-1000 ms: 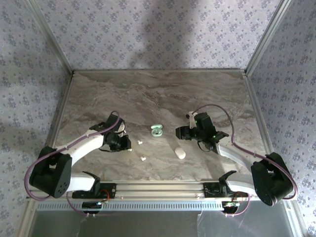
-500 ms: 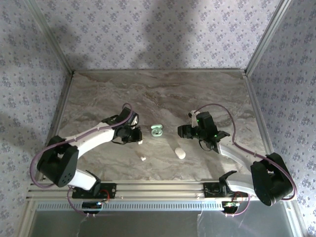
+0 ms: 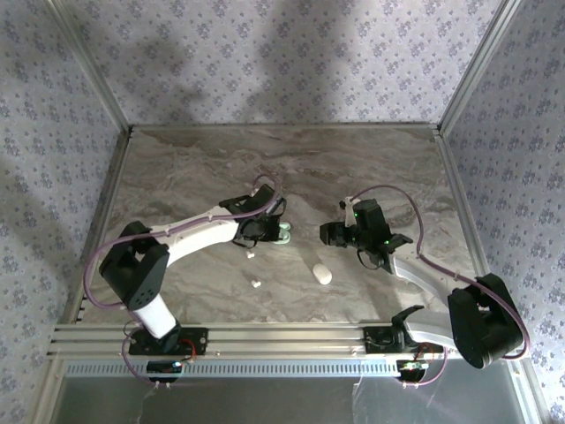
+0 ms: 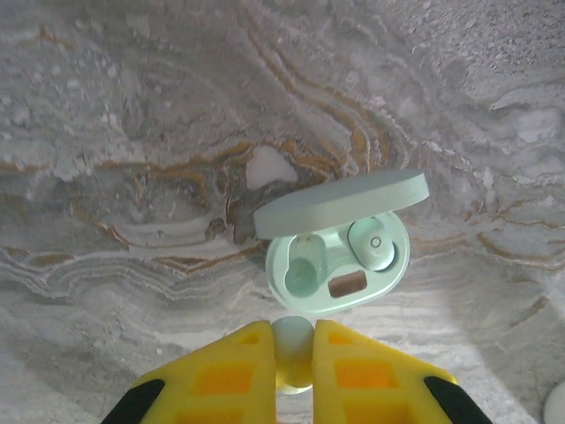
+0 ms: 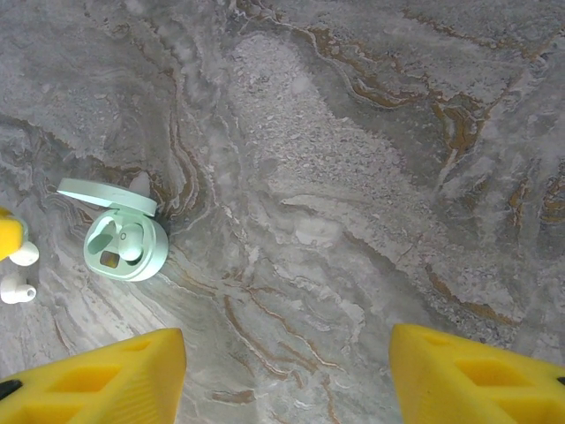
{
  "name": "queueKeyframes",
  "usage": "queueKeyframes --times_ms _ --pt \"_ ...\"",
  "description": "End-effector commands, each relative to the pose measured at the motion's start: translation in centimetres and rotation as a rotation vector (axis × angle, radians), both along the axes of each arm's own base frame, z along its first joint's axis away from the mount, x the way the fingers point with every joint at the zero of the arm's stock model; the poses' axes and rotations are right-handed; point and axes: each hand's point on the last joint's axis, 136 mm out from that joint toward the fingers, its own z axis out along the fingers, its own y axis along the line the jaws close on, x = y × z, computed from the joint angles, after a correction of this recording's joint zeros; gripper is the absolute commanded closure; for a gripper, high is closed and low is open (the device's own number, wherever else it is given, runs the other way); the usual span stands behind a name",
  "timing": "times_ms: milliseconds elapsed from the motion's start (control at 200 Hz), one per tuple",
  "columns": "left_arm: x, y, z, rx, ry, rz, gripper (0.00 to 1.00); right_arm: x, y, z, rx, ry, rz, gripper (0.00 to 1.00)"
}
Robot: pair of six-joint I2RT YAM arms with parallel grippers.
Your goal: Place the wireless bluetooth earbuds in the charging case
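Note:
The mint charging case (image 4: 340,269) lies open on the marble, its lid (image 4: 342,202) tipped back. A mint earbud (image 4: 372,245) sits in its right slot and the left slot (image 4: 300,272) is empty. My left gripper (image 4: 292,332) is shut on a pale earbud (image 4: 292,339), just short of the case's near rim. In the top view the left gripper (image 3: 270,231) meets the case (image 3: 282,232). Two white earbuds (image 3: 252,254) (image 3: 256,284) lie loose on the table. My right gripper (image 5: 291,380) stands open over bare marble, right of the case (image 5: 124,244).
A shut white oval case (image 3: 323,275) lies nearer the front, between the two arms. The right gripper (image 3: 330,234) hovers a short way right of the mint case. Patterned walls and metal posts close in the table on three sides.
The left arm has swung right from the table's left side to the mint case, its gripper carrying an earbud. The right arm has hardly moved.

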Motion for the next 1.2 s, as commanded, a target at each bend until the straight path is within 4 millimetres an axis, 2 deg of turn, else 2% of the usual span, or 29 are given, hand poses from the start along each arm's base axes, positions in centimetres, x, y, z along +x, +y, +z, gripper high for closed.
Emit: queueKeyframes --times_ms 0,405,1194 --pt "0.9 0.5 0.3 0.14 -0.072 -0.018 0.86 -0.1 -0.4 -0.3 0.003 0.012 -0.015 0.36" --pt "1.4 -0.4 -0.9 0.349 -0.122 -0.086 0.86 0.0 -0.9 -0.4 0.007 0.016 -0.033 0.36" --pt "1.2 -1.2 -2.8 0.392 -0.089 -0.127 0.86 0.1 -1.0 -0.4 0.011 0.016 -0.035 0.36"
